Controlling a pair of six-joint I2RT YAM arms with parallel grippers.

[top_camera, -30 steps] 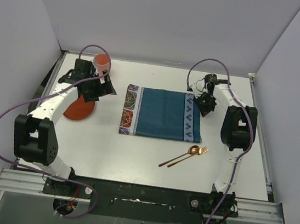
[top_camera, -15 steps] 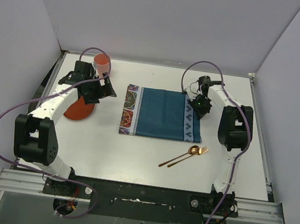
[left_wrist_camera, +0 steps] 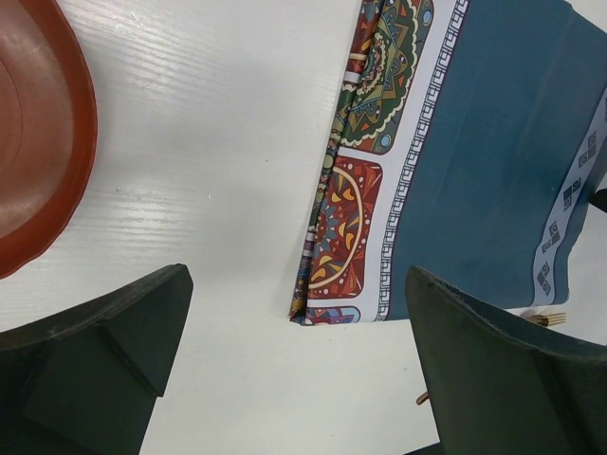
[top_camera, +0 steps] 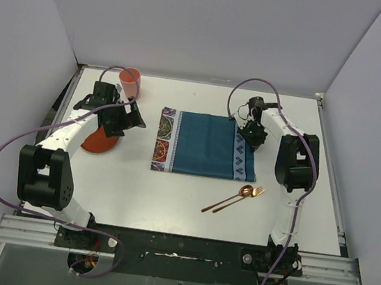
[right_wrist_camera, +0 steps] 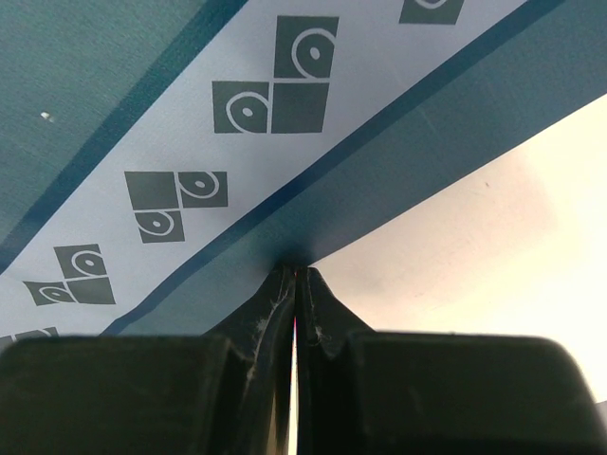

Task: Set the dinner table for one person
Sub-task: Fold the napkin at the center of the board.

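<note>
The bench (left_wrist_camera: 218, 142) is seen as smooth and white, with a faint grain and a soft sheen. The placemat (left_wrist_camera: 493, 171) is made of matt woven cloth. The plate (left_wrist_camera: 38, 142) is finished smooth and glossy. The spoon (top_camera: 240, 193) and fork (top_camera: 256, 191) are made of polished copper-toned metal. The left claw (left_wrist_camera: 299, 275) is fitted with matt black plastic fingers (left_wrist_camera: 104, 360).

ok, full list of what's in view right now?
table: 1, white, under everything
mat: 1, teal with patterned ends, centre
plate: 1, red-orange, left of mat, partly under left arm
cup: 1, orange, far left corner, beyond plate
spoon: 1, copper, off mat's near right corner
fork: 1, copper, beside spoon, on its right
left gripper: 1, black, open, above table between plate and mat
right gripper: 1, black, shut on mat's right edge
</note>
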